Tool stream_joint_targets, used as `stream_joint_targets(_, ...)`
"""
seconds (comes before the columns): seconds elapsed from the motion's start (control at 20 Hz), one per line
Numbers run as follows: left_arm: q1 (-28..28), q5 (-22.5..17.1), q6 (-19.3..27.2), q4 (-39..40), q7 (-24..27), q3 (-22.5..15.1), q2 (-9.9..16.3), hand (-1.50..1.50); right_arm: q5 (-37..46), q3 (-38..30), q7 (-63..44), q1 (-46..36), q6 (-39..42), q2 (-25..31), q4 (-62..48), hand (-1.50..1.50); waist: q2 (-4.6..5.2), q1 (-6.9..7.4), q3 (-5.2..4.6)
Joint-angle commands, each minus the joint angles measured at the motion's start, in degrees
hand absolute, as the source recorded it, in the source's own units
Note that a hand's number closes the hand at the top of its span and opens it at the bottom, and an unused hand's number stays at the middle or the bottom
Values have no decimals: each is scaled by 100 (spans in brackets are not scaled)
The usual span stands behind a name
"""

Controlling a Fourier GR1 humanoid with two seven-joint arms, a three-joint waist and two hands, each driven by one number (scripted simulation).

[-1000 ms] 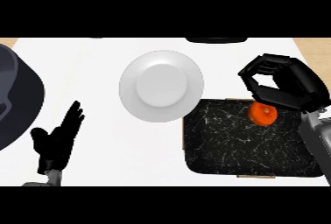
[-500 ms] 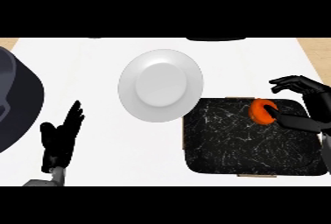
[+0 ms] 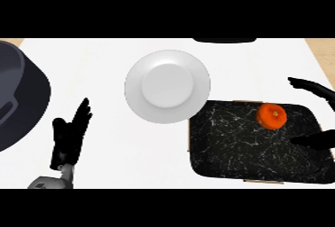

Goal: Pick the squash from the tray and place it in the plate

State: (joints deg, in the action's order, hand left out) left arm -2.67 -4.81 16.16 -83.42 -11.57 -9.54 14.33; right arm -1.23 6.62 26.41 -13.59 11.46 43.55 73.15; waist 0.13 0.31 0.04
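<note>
Orange squash (image 3: 272, 115) is sitting in the tray (image 3: 235, 150), up near its far right corner, and nothing is touching it right now. A second ago the right hand (image 3: 319, 116) was arched right over it, half a second ago its fingers were curled close beside it, and now that hand has slid off toward the tray's right edge with fingers spread, one above the squash and one below, well apart from it. So my read is that the grab didn't take and the pick needs another approach. The plate (image 3: 167, 85) sits just off the tray's far left corner, bare and waiting. The left hand (image 3: 71, 135) rests way left of the tray, fingers straight and pointing up. Dark pot (image 3: 16, 93) is further left. No brands, labels or writing anywhere I can spot.
</note>
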Motion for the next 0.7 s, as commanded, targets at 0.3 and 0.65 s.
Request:
stream_joint_targets(0.3, 22, 37, -94, 43, -15, 100, 18, 0, 1145, 690, -1750, -947, 942, 790, 535, -150, -20, 34, -15)
stream_joint_targets(0.65, -95, 313, 148, -67, -185, -33, -244, 0, 1700, 1170, -2035, -1239, 1791, 449, 44, -150, -6, 31, -5)
